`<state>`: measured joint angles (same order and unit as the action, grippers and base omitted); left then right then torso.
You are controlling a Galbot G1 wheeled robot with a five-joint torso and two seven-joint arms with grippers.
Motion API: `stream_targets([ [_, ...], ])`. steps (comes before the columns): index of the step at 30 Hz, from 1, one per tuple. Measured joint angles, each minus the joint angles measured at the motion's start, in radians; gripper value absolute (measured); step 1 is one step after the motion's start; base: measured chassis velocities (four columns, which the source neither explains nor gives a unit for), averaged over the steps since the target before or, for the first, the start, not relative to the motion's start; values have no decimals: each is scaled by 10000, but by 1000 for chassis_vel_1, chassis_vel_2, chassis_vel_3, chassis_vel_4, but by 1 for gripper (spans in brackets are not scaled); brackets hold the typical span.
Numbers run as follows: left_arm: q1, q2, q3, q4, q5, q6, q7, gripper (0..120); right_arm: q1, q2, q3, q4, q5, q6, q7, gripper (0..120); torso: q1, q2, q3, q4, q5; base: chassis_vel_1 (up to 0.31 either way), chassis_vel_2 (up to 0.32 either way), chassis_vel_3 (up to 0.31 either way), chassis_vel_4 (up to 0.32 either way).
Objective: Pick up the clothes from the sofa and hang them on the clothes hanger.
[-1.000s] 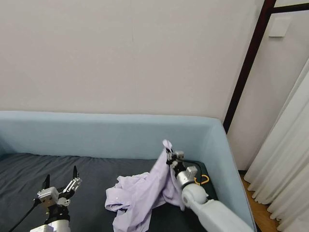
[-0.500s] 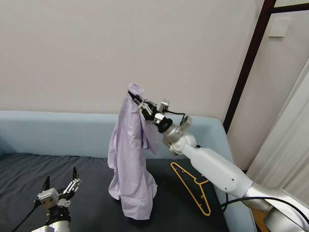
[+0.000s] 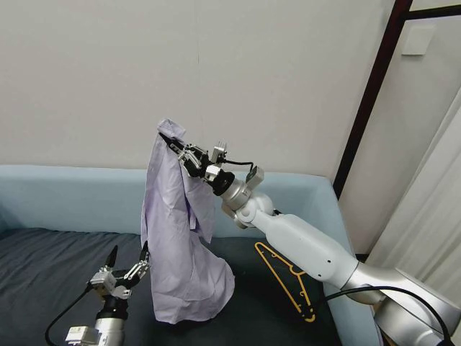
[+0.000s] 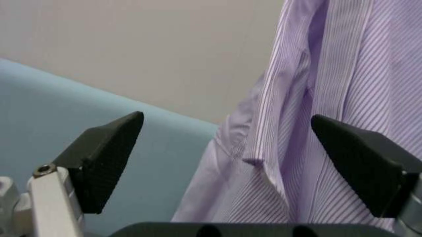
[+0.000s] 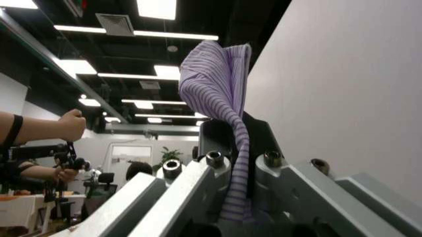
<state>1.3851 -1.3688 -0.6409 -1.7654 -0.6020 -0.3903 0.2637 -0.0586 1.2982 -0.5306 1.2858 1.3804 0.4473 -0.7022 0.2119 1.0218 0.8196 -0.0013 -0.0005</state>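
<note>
Right gripper point(image 3: 173, 142): clenched on striped lilac shirt point(image 3: 176, 238), held aloft above sofa point(image 3: 65, 198). Left gripper point(image 3: 128, 259): splayed, at shirt's 9 o'clock. Yellow hanger point(image 3: 279, 281), 3 o'clock: bare; hanging pending.

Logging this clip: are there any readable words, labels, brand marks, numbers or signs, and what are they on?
None can be read. The purple striped shirt, held up by the right gripper, shows no tag or print. The orange clothes hanger on the sofa, the open left gripper and the white wall plate are unmarked.
</note>
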Motion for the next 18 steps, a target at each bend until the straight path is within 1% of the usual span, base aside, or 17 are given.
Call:
stream_targets([
  [1,-99,-34,29,243,-14,-76,230,98,-16,-29,9,22,-2,-6,8,0,0,0,0,0,0,0,0,0,0],
  [2,-99,-34,29,243,-14,-76,230,98,-16,-29,9,22,-2,-6,8,0,0,0,0,0,0,0,0,0,0],
  [4,-242,-122,74,591,-15,-199,462,96,-48,-82,18,52,-4,-15,22,0,0,0,0,1,-1,0,0,0,0],
  [6,-349,-206,121,859,-5,-292,659,87,-62,-110,25,71,-11,-22,37,0,0,0,0,0,-1,0,0,0,0],
  [7,-377,-226,136,931,-1,-316,719,84,-64,-117,27,77,-11,-25,42,0,0,0,0,1,-1,0,0,0,0],
  [8,-377,-226,136,931,-1,-316,719,84,-64,-117,27,77,-11,-25,42,0,0,0,0,1,-1,0,0,0,0],
  [10,-436,-265,174,1077,15,-361,848,77,-65,-127,30,91,-11,-32,53,0,0,0,0,1,0,0,0,0,0],
  [12,-509,-319,225,1230,29,-412,1014,67,-68,-128,33,107,-11,-40,59,0,0,0,0,1,0,0,0,0,0],
  [13,-509,-319,225,1230,29,-412,1014,67,-68,-128,33,107,-11,-40,59,0,0,0,0,1,0,0,0,0,0],
  [17,-564,-457,278,1319,23,-557,1284,48,-111,-133,43,149,-40,-47,90,0,0,0,-1,1,0,0,0,0,0],
  [18,-564,-457,278,1319,23,-557,1284,48,-111,-133,43,149,-40,-47,90,0,0,0,-1,1,0,0,0,0,0],
])
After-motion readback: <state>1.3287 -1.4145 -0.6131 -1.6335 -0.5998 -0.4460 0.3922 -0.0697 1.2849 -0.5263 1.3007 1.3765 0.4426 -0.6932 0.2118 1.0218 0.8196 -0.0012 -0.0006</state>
